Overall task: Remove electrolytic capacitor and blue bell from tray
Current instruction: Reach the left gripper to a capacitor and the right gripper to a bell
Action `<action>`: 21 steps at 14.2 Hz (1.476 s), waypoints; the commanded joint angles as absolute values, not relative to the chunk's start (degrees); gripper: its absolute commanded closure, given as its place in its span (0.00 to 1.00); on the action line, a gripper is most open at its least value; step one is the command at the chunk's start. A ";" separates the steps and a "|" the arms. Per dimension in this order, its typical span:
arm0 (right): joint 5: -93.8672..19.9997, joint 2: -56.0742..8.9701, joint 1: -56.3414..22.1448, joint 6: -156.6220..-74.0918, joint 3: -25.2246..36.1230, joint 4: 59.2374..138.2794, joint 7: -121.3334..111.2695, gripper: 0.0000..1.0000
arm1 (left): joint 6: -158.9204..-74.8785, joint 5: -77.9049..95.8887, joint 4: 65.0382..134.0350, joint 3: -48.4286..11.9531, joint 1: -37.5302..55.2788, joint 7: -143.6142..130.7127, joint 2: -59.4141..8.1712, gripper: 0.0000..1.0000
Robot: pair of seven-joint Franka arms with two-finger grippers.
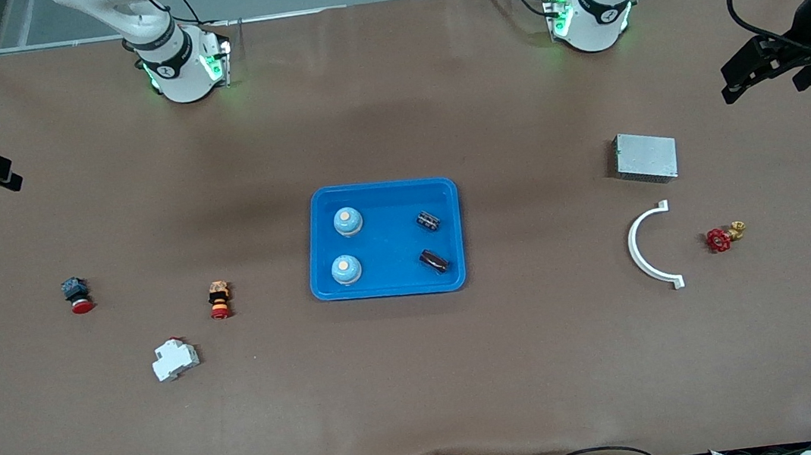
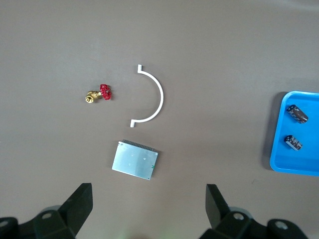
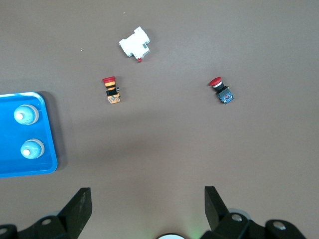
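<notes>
Front camera sat high, facing both arm bases, taking in the whole counter (image 1: 426,408). Each wrist camera looked straight down from well above the surface. All three views caught the blue tray (image 1: 389,286) (image 2: 277,164) (image 3: 50,144); each wrist view showed only its edge.

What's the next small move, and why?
Probably swing the left gripper over the tray toward a capacitor: both capacitors lie at its end, all four parts are in the tray, and both grippers, right one included, wait open at the table ends.
</notes>
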State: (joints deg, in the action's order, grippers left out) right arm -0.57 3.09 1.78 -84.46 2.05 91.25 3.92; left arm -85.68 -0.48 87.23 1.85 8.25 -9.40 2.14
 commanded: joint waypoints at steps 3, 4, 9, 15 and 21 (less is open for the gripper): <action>-1.23 4.39 2.72 -84.55 1.49 92.29 4.48 0.00 | -84.64 -0.35 86.13 1.85 7.73 -8.26 0.97 0.00; -1.23 4.39 2.72 -84.55 1.49 92.29 4.48 0.00 | -84.64 -0.35 86.05 1.85 7.73 -8.87 0.27 0.00; -1.23 4.39 2.72 -84.46 1.41 92.37 4.48 0.00 | -86.56 0.26 86.04 1.32 8.78 -9.40 -5.96 0.00; -1.32 5.27 1.50 -84.90 0.88 94.21 7.02 0.00 | -91.66 -0.09 86.40 -1.05 16.51 -25.81 -13.08 0.00; -5.27 9.22 -6.75 -99.72 0.70 109.39 18.70 0.00 | -104.83 4.91 86.31 -2.55 21.60 -49.09 -23.27 0.00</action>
